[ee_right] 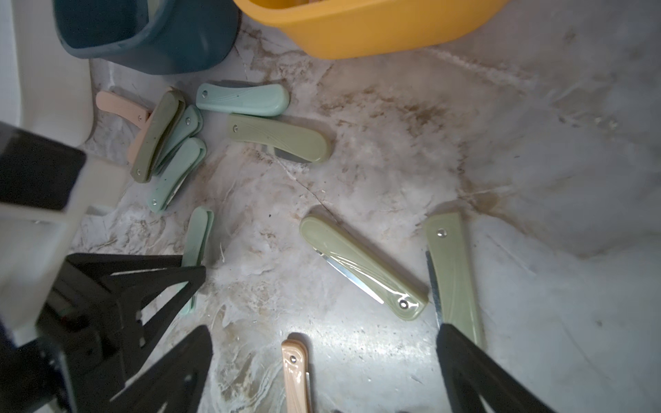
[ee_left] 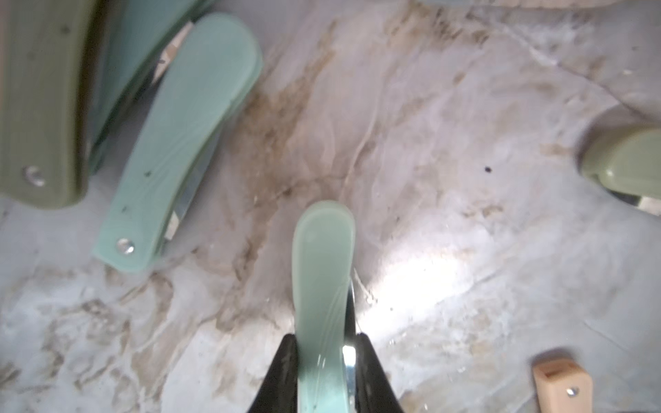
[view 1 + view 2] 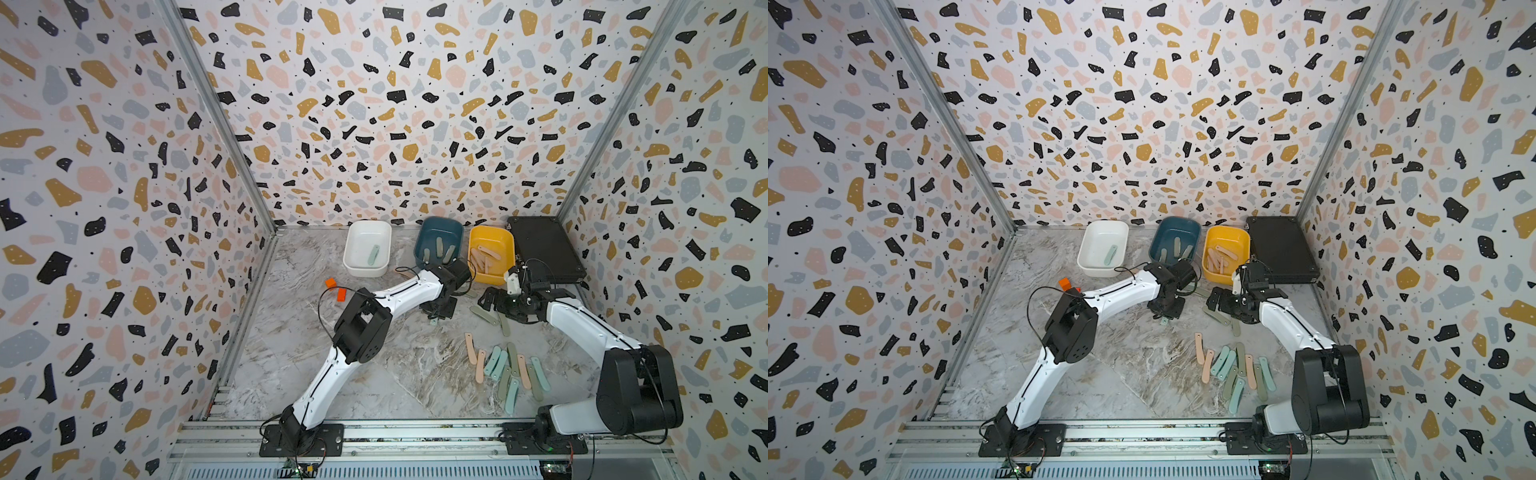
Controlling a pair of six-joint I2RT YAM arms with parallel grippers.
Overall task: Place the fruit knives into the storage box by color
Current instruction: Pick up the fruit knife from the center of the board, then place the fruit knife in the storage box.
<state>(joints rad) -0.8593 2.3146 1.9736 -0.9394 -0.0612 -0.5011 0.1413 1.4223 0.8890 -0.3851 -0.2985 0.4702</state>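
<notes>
Mint knife (image 2: 323, 279) sits pinched in left gripper (image 2: 326, 339) — tip (perhaps) touching tabletop (image 2: 465, 178).

Marble-patterned tabletop (image 3: 395, 374), veined grey, white and brown, enclosed on three sides by terrazzo-print wall panels (image 3: 374, 104) that meet at aluminium corner posts (image 3: 216, 112). A flat black latched case (image 3: 544, 249) lies closed in the far right corner, seen in both top views. Two small orange blocks, one farther (image 3: 331, 283) and one nearer (image 3: 341, 294), lie just beside each other on the left half, well apart from the case. Aluminium rails (image 3: 415, 432) run along the near edge.
</notes>
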